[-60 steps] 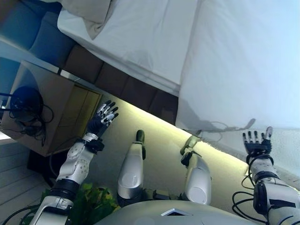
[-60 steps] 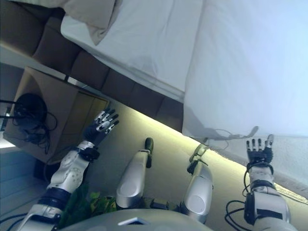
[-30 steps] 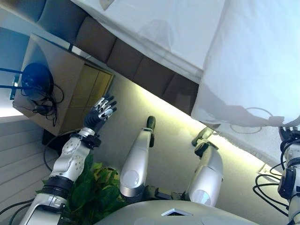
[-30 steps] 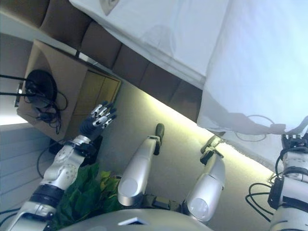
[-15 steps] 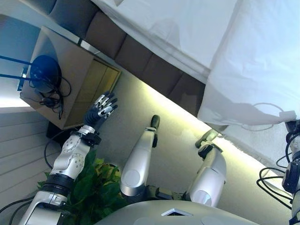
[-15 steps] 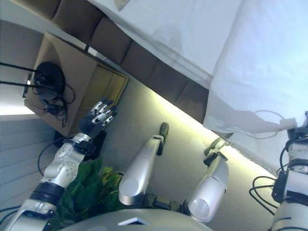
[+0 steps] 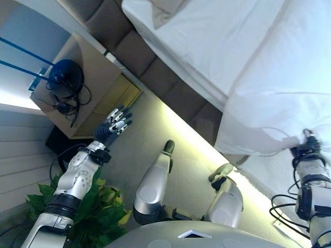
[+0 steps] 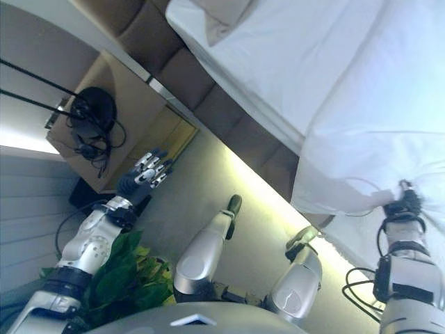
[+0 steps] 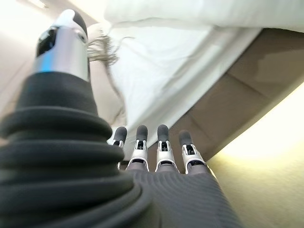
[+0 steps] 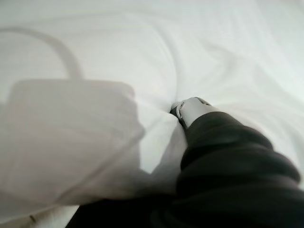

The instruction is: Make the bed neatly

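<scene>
The bed has a white fitted sheet (image 7: 217, 41) and a white duvet (image 7: 279, 77) whose edge hangs over the near side. A beige pillow (image 7: 165, 8) lies at the head end. My right hand (image 7: 305, 150) is at the duvet's lower edge, fingers curled into bunched cloth; in the right wrist view its thumb (image 10: 190, 109) presses into the duvet (image 10: 142, 47), which folds over the fingers. My left hand (image 7: 115, 124) is open in the air beside the bed, touching nothing; its straight fingers (image 9: 161, 142) point at the bed side.
The brown padded bed frame (image 7: 155, 77) runs along the bed's near side above a lit floor strip. A wooden nightstand (image 7: 77, 108) with a black lamp base (image 7: 64, 77) and cables stands left of the left hand. A green plant (image 7: 88, 217) is under the left arm.
The camera view has shifted. My right hand, open below the duvet edge two seconds ago, has moved across to the edge and closed on the cloth. The left hand stays open.
</scene>
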Available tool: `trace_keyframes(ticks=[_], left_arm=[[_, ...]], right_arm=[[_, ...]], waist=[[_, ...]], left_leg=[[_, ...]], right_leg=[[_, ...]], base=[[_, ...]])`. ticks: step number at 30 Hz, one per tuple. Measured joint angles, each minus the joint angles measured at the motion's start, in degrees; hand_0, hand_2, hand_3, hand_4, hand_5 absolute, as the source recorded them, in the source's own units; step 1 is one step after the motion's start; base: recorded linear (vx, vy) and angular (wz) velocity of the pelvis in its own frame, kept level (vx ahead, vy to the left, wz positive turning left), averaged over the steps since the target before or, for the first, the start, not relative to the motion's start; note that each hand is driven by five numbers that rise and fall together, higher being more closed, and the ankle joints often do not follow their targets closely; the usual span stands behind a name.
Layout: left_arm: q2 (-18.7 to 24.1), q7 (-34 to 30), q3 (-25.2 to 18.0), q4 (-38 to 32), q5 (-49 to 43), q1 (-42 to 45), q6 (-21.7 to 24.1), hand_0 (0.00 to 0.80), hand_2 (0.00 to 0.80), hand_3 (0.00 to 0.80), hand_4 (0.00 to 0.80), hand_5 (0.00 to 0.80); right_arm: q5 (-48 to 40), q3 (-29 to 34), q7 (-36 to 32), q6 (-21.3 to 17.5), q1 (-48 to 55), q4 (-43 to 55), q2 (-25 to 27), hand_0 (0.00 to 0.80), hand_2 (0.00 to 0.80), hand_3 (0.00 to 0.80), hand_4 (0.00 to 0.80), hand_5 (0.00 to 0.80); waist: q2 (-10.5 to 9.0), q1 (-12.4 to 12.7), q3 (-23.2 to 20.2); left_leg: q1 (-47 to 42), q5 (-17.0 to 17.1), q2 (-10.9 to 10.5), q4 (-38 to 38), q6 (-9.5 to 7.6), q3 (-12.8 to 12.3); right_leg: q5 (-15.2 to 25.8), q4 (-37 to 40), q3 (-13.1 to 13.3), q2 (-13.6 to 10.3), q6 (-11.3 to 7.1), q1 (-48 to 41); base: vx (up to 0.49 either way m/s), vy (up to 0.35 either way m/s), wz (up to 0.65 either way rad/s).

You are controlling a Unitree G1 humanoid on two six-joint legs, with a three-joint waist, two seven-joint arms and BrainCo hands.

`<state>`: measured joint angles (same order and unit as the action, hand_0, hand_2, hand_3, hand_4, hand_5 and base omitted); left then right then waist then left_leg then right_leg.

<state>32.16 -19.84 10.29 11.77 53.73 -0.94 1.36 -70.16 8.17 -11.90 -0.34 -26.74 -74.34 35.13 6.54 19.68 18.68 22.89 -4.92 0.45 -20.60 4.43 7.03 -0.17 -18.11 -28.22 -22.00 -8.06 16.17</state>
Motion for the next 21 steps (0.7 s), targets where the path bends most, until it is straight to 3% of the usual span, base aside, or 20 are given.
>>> trace_keyframes(ticks=[7, 13, 17, 21], left_arm=[[-1.4, -2.9, -3.0, 0.4, -1.3, 2.2, -2.0, 0.000, 0.000, 0.000, 0.000, 0.000], [-5.2, -6.1, -4.5, 0.9, -3.8, 2.7, -3.5, 0.000, 0.000, 0.000, 0.000, 0.000], [-6.3, -7.2, -5.9, 2.0, -6.6, 3.2, -4.6, 0.000, 0.000, 0.000, 0.000, 0.000], [-6.6, -8.2, -7.0, 3.2, -8.1, 3.7, -5.1, 0.000, 0.000, 0.000, 0.000, 0.000]], right_arm=[[1.6, -10.5, 6.3, -1.1, -0.7, 7.7, -11.4, 0.800, 0.800, 0.800, 0.800, 0.800], [6.1, -17.3, 13.5, -0.9, -3.4, 9.1, -20.3, 0.800, 0.800, 0.800, 0.800, 0.800], [8.3, -20.2, 17.6, -0.4, -4.5, 8.6, -21.0, 0.800, 0.800, 0.800, 0.800, 0.800], [8.4, -22.1, 19.3, 0.7, -4.5, 8.1, -21.1, 0.800, 0.800, 0.800, 0.800, 0.800]], waist=[[-2.04, 4.1, -3.9], [-3.08, 8.6, -5.1], [-3.84, 11.0, -5.6], [-4.79, 11.3, -6.3]], left_leg=[[-4.0, 0.5, -1.0, 3.1, -0.15, 2.6], [-6.8, 0.9, -2.4, 4.3, -0.51, 3.0], [-8.5, 1.1, -3.0, 5.1, -0.74, 3.3], [-9.3, 0.9, -2.9, 5.5, -0.36, 4.7]], right_leg=[[1.5, 8.7, -2.4, 1.9, -1.47, -9.0], [1.9, 13.4, -3.7, 2.0, -2.32, -15.5], [2.0, 15.2, -4.0, 1.9, -2.41, -18.2], [2.3, 16.9, -5.3, 2.9, -2.88, -20.2]], base=[[0.150, 0.072, 0.30], [0.140, 0.089, 0.32], [0.089, 0.051, 0.15], [0.073, 0.034, 0.12]])
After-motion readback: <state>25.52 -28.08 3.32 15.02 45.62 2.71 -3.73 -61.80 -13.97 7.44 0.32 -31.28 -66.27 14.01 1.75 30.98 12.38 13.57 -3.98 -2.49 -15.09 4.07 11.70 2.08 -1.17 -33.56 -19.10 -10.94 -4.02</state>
